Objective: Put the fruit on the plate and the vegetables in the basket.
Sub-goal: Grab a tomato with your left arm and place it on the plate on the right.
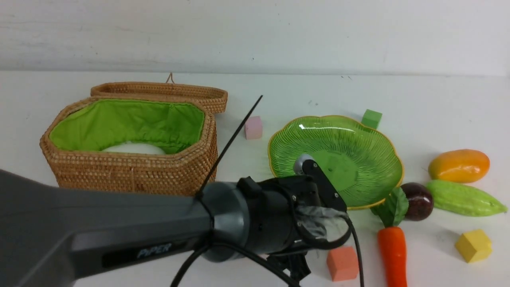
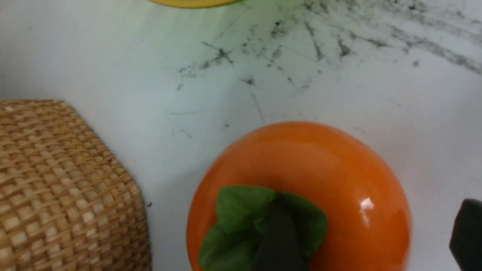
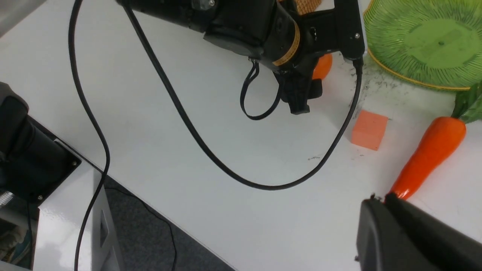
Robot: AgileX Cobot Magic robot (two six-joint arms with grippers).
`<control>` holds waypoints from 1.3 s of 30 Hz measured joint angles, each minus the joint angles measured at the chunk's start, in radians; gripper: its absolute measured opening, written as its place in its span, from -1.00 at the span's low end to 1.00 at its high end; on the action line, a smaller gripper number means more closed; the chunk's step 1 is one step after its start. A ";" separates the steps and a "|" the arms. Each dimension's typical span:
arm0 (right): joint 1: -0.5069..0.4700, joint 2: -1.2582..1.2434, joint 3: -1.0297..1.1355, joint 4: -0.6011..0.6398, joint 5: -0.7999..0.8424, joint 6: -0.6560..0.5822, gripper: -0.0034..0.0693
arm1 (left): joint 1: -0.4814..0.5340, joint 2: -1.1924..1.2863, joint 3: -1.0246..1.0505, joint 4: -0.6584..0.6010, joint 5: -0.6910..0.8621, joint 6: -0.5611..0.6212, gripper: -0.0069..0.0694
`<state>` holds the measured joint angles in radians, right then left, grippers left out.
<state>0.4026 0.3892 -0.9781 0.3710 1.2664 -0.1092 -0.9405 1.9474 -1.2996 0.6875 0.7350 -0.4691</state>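
Left tool [image 3: 305, 96] released, fingers [image 2: 280, 241] wide over orange persimmon [image 2: 301, 158] on white bench [image 2: 339, 75], near basket [image 2: 56, 188], right tool [image 3: 384, 203] clenched, empty, high above the table.

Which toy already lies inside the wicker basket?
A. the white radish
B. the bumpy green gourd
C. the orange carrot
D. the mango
A: the white radish shows against the green lining of the basket, while the carrot, mango and gourd lie on the table.
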 joint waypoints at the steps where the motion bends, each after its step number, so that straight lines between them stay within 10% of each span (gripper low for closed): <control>1: 0.000 0.000 0.000 0.000 0.000 0.000 -0.84 | 0.000 0.000 0.000 0.007 0.000 -0.007 0.59; 12: 0.000 0.000 0.000 0.000 0.000 0.000 -0.84 | 0.000 0.014 -0.003 0.081 0.002 -0.025 0.15; 39: 0.000 0.000 0.000 -0.020 -0.012 0.000 -0.84 | -0.002 -0.081 -0.007 0.045 0.002 -0.024 0.13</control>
<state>0.4026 0.3892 -0.9781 0.3514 1.2544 -0.1092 -0.9429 1.8668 -1.3070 0.7323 0.7374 -0.4928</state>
